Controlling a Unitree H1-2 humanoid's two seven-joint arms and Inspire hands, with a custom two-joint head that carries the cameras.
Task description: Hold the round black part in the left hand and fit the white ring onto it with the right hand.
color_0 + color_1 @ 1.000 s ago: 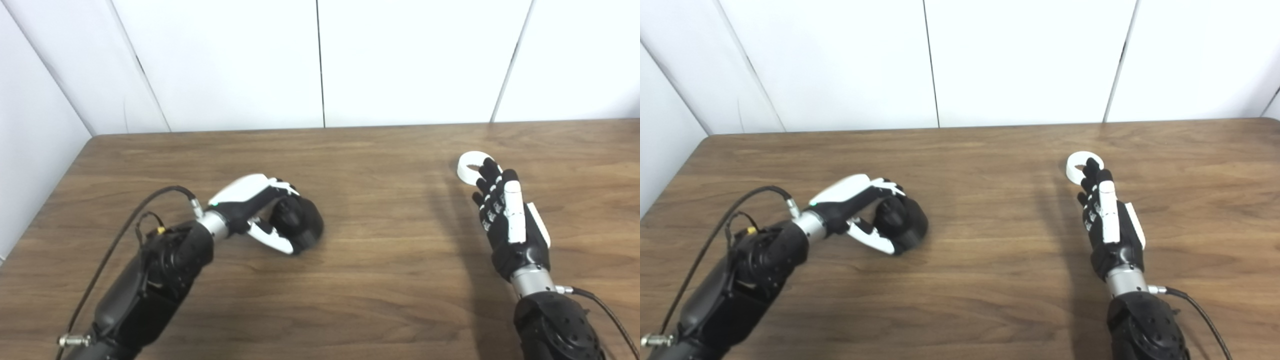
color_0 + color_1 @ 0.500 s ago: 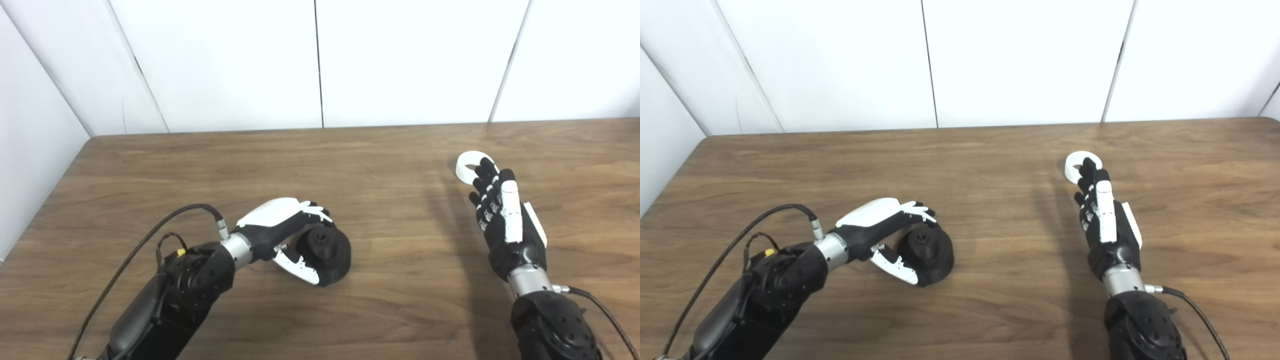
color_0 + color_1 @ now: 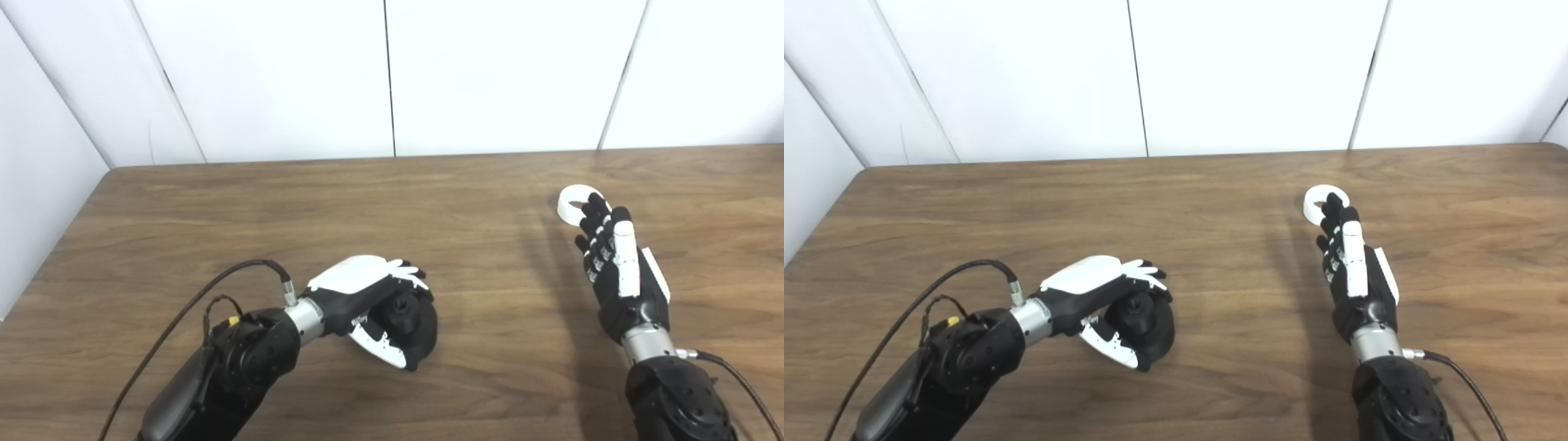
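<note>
My left hand is shut on the round black part, fingers curled over its top and thumb under its near side; the part is tilted, its central hub facing me. The white ring lies flat on the wooden table at the right. My right hand hovers just in front of the ring, fingers straight and apart, holding nothing; its fingertips overlap the ring's near edge in both views, hiding part of it.
The brown wooden table ends at a white panelled wall behind and a wall at the left. Black cables trail from both wrists.
My left hand has carried the black part toward me and to the right, turning it more upright. The right hand has barely moved near the ring.
</note>
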